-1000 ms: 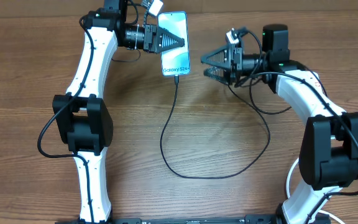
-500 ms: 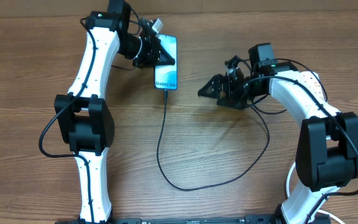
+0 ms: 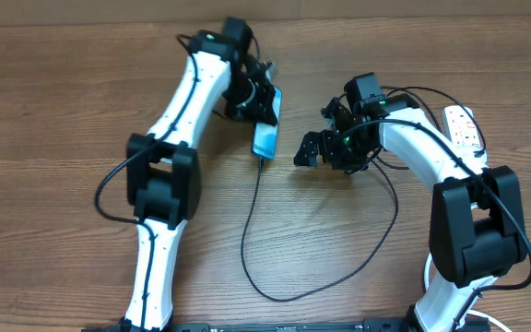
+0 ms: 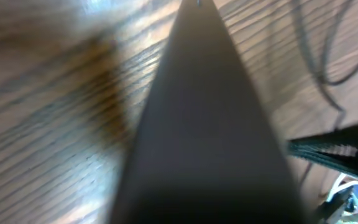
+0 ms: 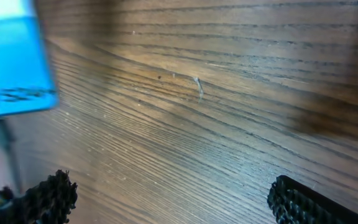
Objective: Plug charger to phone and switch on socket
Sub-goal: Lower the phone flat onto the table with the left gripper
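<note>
The phone point(image 3: 265, 136) hangs tilted above the table, its cyan screen facing right, with my left gripper point(image 3: 260, 103) shut on its upper part. In the left wrist view the phone's dark back point(image 4: 207, 124) fills the middle and hides my fingers. The charger point(image 3: 252, 221) is a thin black cable plugged into the phone's lower end, looping down and back up to the right. My right gripper point(image 3: 310, 151) stands open just right of the phone, with nothing between its fingertips point(image 5: 47, 196); the phone point(image 5: 11, 59) shows at that view's upper left. The socket point(image 3: 462, 126) lies at the far right.
The charger cable loop point(image 3: 289, 295) runs near the table's front edge and rises under the right arm point(image 3: 422, 152). The left arm point(image 3: 178, 111) stretches diagonally across the table's left half. Bare wood point(image 5: 197, 112) lies under the right gripper.
The left arm swung right and nearer with the phone, tilting it more edge-on. The right gripper drew nearer, staying open. The cable's upper end followed the phone.
</note>
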Tool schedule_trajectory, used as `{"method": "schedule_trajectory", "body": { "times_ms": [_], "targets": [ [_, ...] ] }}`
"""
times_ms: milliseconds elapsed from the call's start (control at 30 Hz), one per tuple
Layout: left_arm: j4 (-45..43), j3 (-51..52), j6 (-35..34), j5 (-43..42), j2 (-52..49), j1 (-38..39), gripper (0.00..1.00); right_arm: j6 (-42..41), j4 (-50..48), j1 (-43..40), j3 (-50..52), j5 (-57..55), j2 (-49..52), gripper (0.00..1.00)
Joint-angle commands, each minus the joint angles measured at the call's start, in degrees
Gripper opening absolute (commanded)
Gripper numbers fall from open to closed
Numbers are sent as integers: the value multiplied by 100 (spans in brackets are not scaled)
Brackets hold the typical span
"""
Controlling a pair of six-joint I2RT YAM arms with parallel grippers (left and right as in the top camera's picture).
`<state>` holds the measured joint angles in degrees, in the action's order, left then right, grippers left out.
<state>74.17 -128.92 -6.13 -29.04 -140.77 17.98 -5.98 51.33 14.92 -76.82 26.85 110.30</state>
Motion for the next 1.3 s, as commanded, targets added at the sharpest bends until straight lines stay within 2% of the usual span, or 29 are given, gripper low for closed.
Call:
{"method": "schedule_trajectory", "body": {
  "times_ms": [0,333,1067,1133,1267],
  "targets": [
    [11,-9,-254,114,-188,-31,4,46,-2,52,-39,-199,-98,100],
    [-26,-7,-341,839,-229,46,4,46,-35,50,-39,-199,-98,100],
    [-223,446,-636,1126,-238,160,4,46,-44,50,-39,-199,-98,100],
    [-223,446,-636,1126,-238,160,13,46,-44,50,-39,-199,-98,100],
    [-219,446,-634,1165,-238,160,17,46,-46,50,-39,-199,-98,100]
  ]
}}
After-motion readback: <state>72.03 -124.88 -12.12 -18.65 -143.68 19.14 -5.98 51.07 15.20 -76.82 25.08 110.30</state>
